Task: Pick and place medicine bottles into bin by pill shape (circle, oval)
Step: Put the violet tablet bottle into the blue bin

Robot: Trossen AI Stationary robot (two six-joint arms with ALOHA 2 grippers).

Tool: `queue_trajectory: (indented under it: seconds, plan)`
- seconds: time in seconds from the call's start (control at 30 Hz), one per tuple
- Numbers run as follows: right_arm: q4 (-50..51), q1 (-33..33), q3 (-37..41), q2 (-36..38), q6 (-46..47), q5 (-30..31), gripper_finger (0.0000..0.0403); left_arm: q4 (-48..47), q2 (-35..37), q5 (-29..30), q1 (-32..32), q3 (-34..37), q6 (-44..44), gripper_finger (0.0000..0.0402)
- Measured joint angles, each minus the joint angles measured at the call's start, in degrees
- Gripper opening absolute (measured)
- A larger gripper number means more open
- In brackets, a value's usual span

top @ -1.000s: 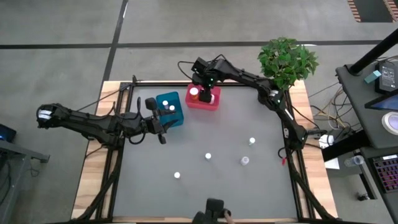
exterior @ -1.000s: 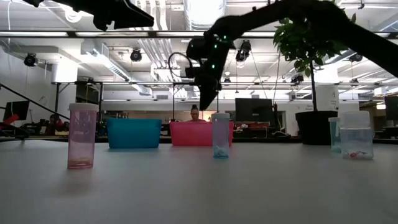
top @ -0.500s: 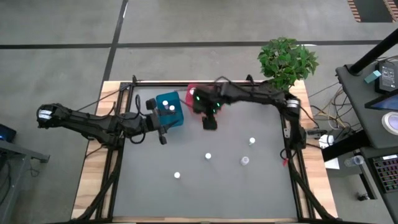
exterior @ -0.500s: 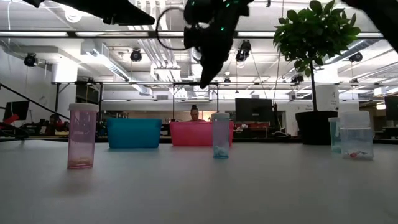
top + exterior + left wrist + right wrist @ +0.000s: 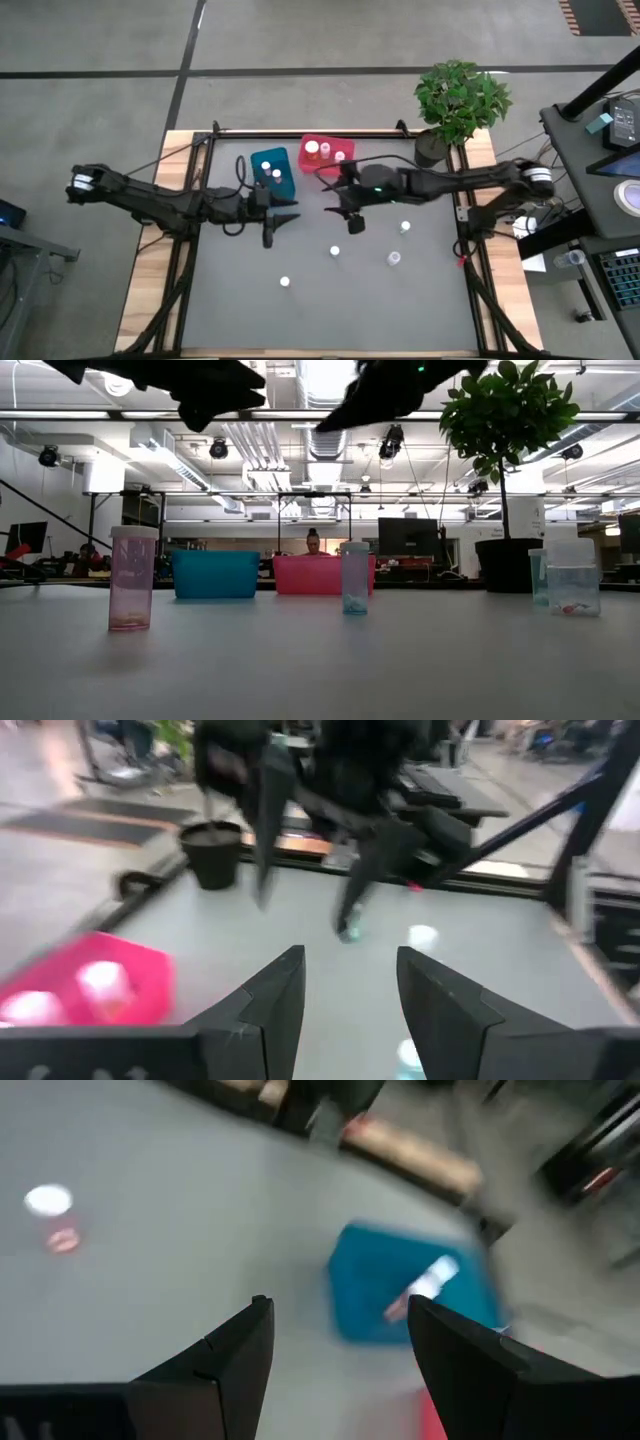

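Note:
Several small white-capped medicine bottles stand upright on the grey table (image 5: 230,300): one (image 5: 334,251) mid-table, two (image 5: 405,227) (image 5: 394,259) to the right and one (image 5: 285,282) nearer the front. The blue bin (image 5: 273,172) and the red bin (image 5: 325,155) at the far side hold more bottles. My left gripper (image 5: 272,232) hangs open and empty just in front of the blue bin. My right gripper (image 5: 352,222) hangs open and empty in front of the red bin, above the mid-table bottle's far side. Both are well above the table (image 5: 215,390) (image 5: 380,395).
A potted plant (image 5: 460,95) stands at the far right corner. Black frame bars run along the table's left and right edges. The near half of the grey table carries only the scattered bottles. In the low view a person (image 5: 313,543) sits in the room beyond the bins.
My right gripper has swung from above the red bin toward the table's near edge, out over the middle of the table, and has tipped from pointing down to nearly level. My left gripper has rolled about its own axis and shifted slightly toward the near edge.

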State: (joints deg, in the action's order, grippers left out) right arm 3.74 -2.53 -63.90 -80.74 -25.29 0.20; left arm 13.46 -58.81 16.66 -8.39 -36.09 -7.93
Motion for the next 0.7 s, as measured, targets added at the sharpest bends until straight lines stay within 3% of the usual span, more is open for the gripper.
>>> queue_trajectory:
  seconds: [0.2,0.4,0.5,0.7]
  plan:
    - [-16.49,0.96,11.92,9.52,-7.51,0.73,0.0219,1.0,-6.14,-1.59,-2.79,-1.88,-8.1,0.0142]
    - [-26.56,-0.41,20.52,16.89,-8.09,-7.81,0.0219,1.02,-12.43,-1.61,-5.53,-5.54,-13.99,0.0141]
    - [-29.47,-0.48,23.12,18.45,-8.23,-9.17,0.0219,0.73,-15.35,-1.59,-6.4,-8.24,-15.71,0.0141]
    - [-34.14,-0.85,25.65,21.68,-13.17,-9.22,0.0219,-11.53,-19.58,-1.54,-7.86,-16.44,-19.89,0.0141]
